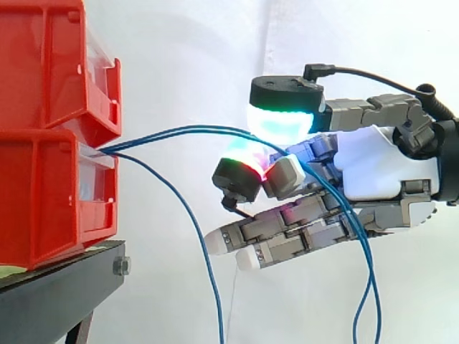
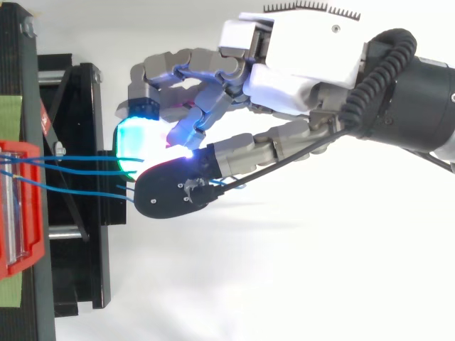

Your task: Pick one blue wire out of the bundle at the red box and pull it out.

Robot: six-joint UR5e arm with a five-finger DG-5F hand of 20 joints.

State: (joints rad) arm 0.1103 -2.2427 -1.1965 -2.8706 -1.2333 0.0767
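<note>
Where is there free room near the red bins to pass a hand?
Free: above the blue wires, between the upper red bin and robot hand; also between the black stand and hanging wire. Crowded: lower red bin to fingertips, wires strung across.

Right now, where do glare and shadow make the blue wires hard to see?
Side view: the light is even, and the blue wires stand plain against the white curtain. Top view: white-blue glare from the robot hand fingertips hides where the wires meet them; a faint shadow lies on the white surface below.
</note>
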